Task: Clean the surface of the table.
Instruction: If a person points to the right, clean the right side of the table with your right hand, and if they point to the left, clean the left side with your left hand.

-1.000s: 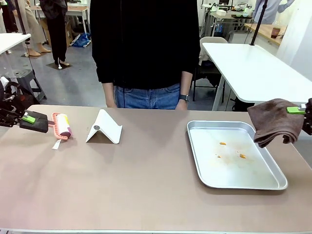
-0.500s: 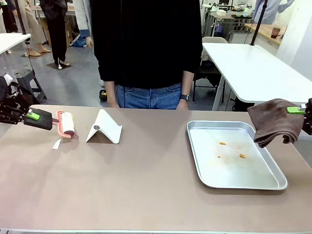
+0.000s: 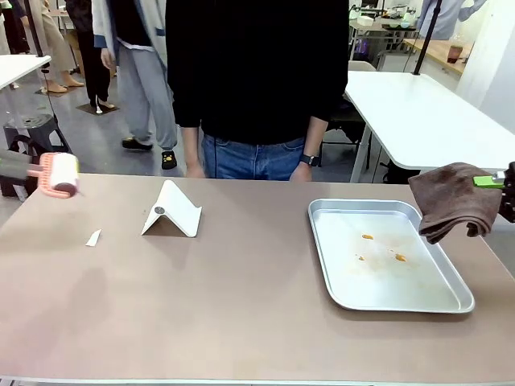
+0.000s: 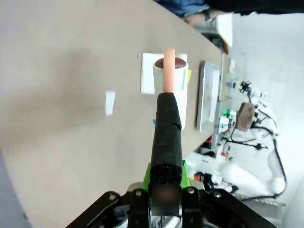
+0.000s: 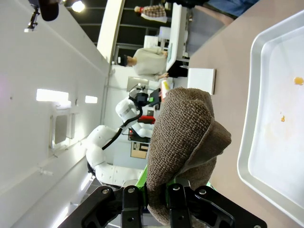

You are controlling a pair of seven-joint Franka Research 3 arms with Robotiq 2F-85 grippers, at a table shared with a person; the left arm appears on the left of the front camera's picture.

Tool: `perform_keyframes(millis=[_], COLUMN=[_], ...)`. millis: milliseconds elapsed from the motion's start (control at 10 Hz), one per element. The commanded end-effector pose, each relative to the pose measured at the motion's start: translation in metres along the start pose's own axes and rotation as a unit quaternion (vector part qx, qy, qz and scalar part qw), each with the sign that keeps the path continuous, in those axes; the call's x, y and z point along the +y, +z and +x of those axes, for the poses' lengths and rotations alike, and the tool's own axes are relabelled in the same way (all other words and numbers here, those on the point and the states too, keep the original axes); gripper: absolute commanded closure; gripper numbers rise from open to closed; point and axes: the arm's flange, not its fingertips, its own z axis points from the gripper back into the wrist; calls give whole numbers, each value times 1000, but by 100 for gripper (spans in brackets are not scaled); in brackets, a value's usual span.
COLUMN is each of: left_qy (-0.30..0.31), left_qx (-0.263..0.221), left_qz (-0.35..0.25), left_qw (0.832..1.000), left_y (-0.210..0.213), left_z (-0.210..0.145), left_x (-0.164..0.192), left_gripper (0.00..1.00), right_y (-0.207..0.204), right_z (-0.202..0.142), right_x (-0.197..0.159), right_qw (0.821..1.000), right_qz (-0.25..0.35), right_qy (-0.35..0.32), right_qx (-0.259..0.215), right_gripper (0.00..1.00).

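My left gripper (image 4: 165, 187) clamps the lint roller (image 3: 59, 174) above the table (image 3: 241, 305), far left; my right gripper (image 3: 499, 182) clutches a brown cloth (image 3: 452, 199) beside the tray (image 3: 451, 301).

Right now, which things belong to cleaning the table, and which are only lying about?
For the job: table, lint roller in the left tool, brown cloth in the right tool, paper scrap.
Lying about: white folded stand, metal tray.

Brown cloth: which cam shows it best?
Front view: the whole brown cloth shows, hanging from the shut right claw. The right wrist view has it close up, texture clear, but its far side is hidden. The left wrist view gives a small brown patch far off.
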Motion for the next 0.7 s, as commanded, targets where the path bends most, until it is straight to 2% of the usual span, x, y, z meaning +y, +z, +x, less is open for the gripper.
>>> perform_keyframes(millis=[0,200,600], left_qy=[-20,-34,-23], left_qx=[21,36,3], left_qz=[18,36,33], left_qw=[999,998,999], left_y=[35,55,73], left_z=[-18,-38,-45], left_x=[15,33,54], left_gripper=[96,96,96], right_y=[1,1,1], right_z=[-2,-2,-2], right_x=[5,5,5], right_qw=[1000,1000,1000], right_qz=[-1,-1,-1], right_qy=[-4,-4,-4], right_qx=[2,2,2], right_gripper=[100,100,100])
